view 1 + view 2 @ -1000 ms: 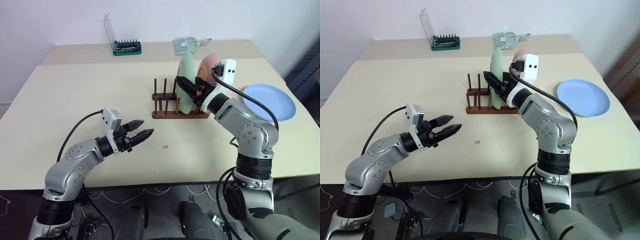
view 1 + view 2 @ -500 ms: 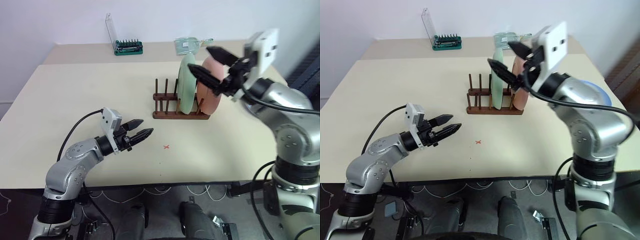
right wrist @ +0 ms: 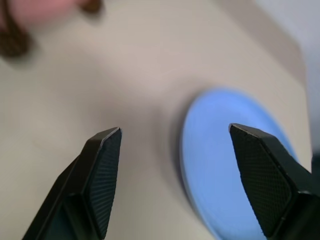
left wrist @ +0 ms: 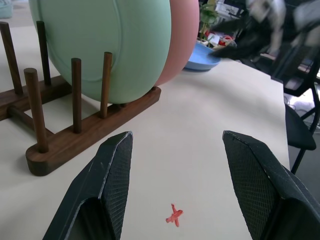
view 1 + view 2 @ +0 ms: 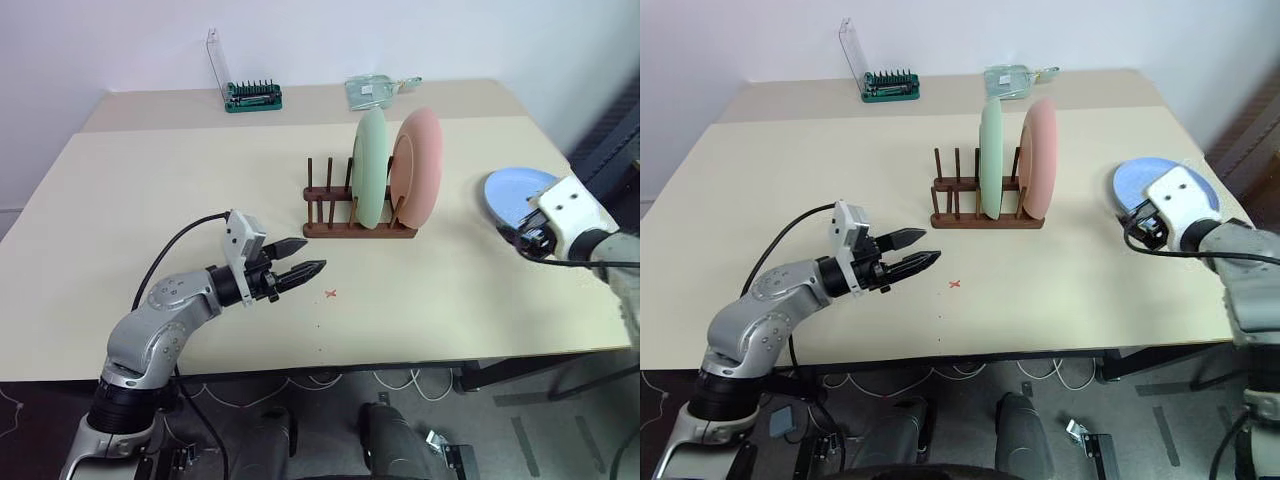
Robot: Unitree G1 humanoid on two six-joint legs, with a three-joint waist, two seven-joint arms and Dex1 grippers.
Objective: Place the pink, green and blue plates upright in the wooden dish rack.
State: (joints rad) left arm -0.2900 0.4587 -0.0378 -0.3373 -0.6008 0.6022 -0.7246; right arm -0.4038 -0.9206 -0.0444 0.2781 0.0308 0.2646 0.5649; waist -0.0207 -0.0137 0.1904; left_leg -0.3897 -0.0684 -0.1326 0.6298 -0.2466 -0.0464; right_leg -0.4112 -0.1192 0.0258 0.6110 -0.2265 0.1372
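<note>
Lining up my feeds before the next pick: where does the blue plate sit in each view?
Left eye: blue plate flat at right table edge, behind right hand.
Right eye: same spot.
Left wrist: low sliver behind pink plate.
Right wrist: between the fingers.
Shared landmark: wooden dish rack.

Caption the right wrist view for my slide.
Open right pincer poised above the blue plate lying flat on the table.

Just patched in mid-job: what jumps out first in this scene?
Two plates stand upright side by side in the wooden dish rack at mid-table: the green plate, then the pink plate on its right. The blue plate lies flat near the table's right edge, with the open right gripper poised over it.
</note>
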